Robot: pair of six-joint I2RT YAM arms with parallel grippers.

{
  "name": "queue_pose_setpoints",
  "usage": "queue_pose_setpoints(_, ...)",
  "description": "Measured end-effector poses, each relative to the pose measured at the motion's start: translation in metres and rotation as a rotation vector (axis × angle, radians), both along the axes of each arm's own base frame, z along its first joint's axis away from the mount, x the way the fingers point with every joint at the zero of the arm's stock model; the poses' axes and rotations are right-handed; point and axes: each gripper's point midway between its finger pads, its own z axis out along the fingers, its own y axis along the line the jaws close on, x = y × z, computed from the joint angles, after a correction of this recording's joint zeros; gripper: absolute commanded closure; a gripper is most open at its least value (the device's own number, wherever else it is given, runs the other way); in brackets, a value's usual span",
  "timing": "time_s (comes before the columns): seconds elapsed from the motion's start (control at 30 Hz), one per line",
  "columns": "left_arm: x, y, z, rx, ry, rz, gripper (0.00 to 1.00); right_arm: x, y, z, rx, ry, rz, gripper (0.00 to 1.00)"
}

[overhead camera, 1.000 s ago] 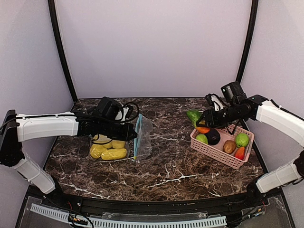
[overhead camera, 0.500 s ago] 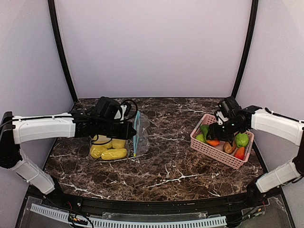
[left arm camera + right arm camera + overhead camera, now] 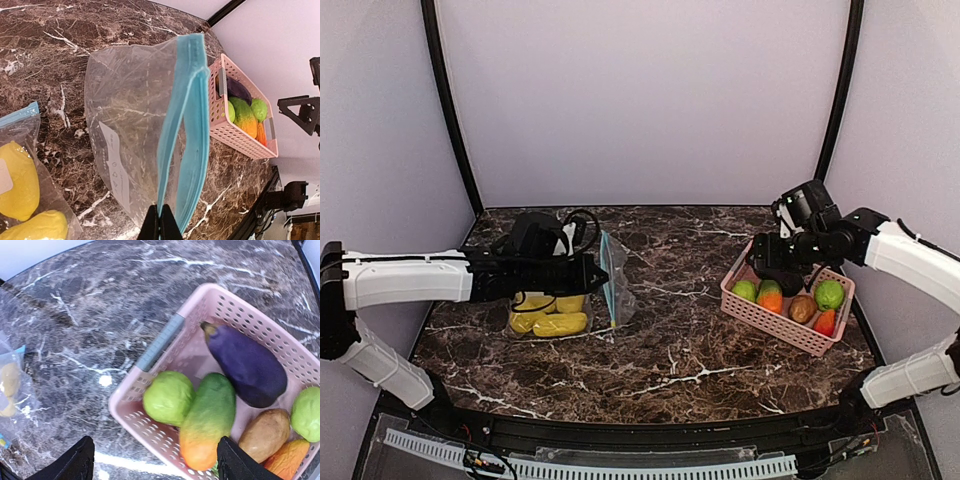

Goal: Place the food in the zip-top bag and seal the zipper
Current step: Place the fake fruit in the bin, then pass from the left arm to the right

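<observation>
Jaws of the left gripper (image 3: 160, 227) are pressed together on the blue zipper strip (image 3: 186, 120) of the zip-top bag (image 3: 125, 130), at the bottom centre of the left wrist view. The bag's clear, crinkled film stands upright on the dark, white-veined marble table (image 3: 670, 360), and its mouth is narrowly parted.

Jaws of the right gripper (image 3: 157, 465) stand wide apart, one dark fingertip in each lower corner of the right wrist view. They hover over the pink basket (image 3: 200, 296) and grip nothing.

Most of the food lies in that perforated plastic basket, at the right of the top view:
- a glossy purple eggplant (image 3: 247, 365), tapered to a stem
- a round, dimpled lime-green fruit (image 3: 167, 397)
- a long mango-shaped piece (image 3: 207, 420) fading from green to orange, touching both of those
- a matte brown potato (image 3: 262, 432)
- a pale green fruit (image 3: 306, 412) at the right edge
- a wrinkled orange piece (image 3: 285, 460) in the lower right corner

Smooth yellow pieces (image 3: 20, 185) lie inside a second clear bag (image 3: 50, 200), flat on the table at the lower left of the left wrist view, just beside the held bag.
</observation>
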Motion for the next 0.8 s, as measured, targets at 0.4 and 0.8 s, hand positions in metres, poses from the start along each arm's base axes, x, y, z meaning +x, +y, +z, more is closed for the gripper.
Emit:
queue_pose_setpoints(0.4,0.01,-0.012,0.015,-0.217,0.001,0.094,0.99,-0.034,0.174,0.037,0.193,-0.142,0.384,0.3)
queue_pose_setpoints(0.8,0.011,-0.013,0.017,-0.27,0.005,0.124,0.99,-0.042,0.283,0.036,0.2,-0.204,0.555,0.42)
